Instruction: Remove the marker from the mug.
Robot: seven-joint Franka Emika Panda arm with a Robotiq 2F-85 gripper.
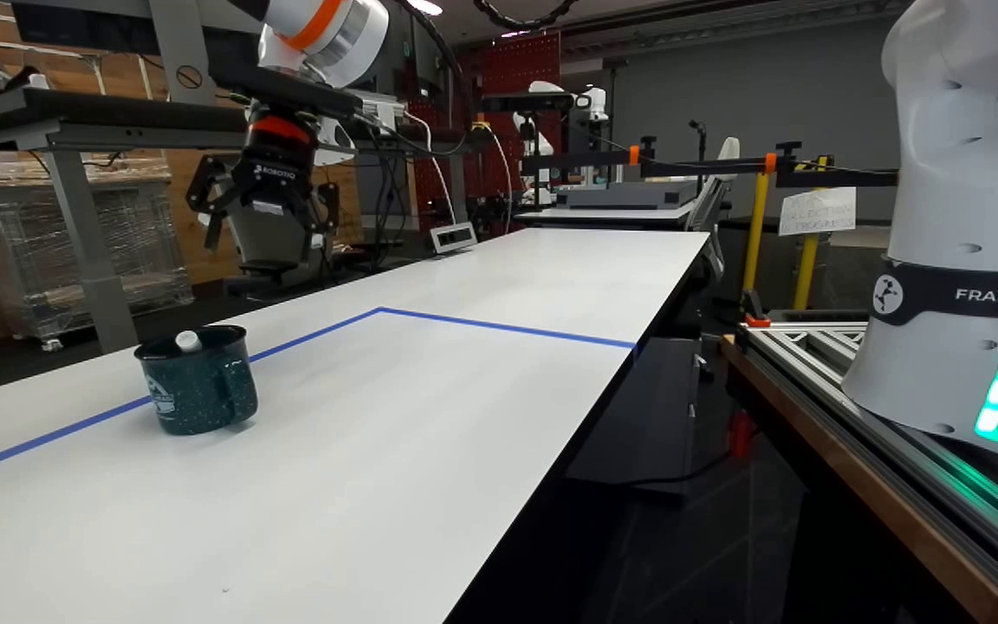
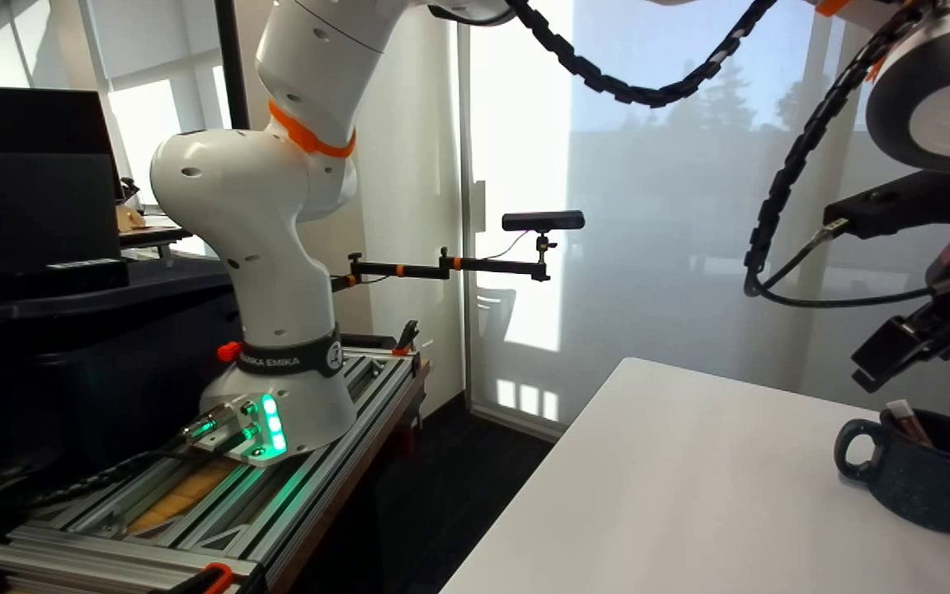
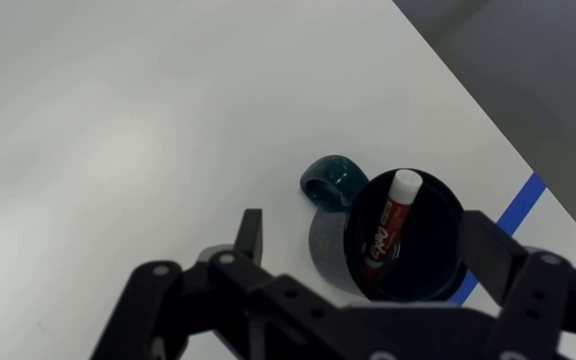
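The dark teal mug (image 1: pixel 200 394) stands upright on the white table, and it also shows in an exterior view (image 2: pixel 928 487) and in the wrist view (image 3: pixel 329 250). The marker (image 3: pixel 393 222) leans inside the mug, white end up at the rim and red body slanting down into the dark inside. Its white end (image 1: pixel 189 341) shows above the rim, as does its upper part (image 2: pixel 910 422) in an exterior view. My gripper (image 3: pixel 363 225) is open and empty, above the mug. In the wrist view its fingers lie on either side of the marker. The gripper (image 1: pixel 265 238) hangs clear above the table.
Blue tape (image 1: pixel 508 327) marks lines on the white table (image 1: pixel 360 485). The mug stands by a tape line near the table's long edge, which shows in the wrist view (image 3: pixel 468 90). A small white box (image 1: pixel 453 237) sits at the table's edge further back.
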